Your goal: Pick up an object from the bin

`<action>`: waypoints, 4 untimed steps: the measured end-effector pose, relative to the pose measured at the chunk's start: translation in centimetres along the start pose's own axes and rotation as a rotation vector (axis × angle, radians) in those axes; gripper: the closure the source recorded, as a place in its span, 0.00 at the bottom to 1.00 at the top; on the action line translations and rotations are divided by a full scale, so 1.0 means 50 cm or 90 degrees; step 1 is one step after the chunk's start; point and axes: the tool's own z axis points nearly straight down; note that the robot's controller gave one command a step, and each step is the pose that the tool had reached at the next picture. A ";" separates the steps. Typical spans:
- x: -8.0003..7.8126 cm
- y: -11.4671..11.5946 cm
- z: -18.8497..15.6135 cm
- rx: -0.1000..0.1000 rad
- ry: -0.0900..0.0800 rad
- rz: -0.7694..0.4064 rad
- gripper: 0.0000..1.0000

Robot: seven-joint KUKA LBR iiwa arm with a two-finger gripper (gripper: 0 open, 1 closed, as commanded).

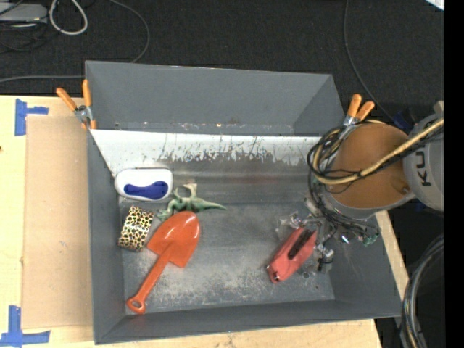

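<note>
My gripper (313, 239) is low in the bin's right part, under the orange wrist cover. It is right over the upper end of a red toy car (290, 256) that lies slanted on the bin floor. Its fingertips sit at the car's upper end, one on each side, and I cannot make out whether they press on it.
At the left of the bin lie an orange toy shovel (165, 256), a leopard-print roll (135, 228), a green toy lizard (185, 204) and a white and blue oval object (144, 183). Bare bin floor lies between the shovel and the car.
</note>
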 end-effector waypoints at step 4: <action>-0.028 -0.002 0.041 -0.001 0.000 -0.107 1.00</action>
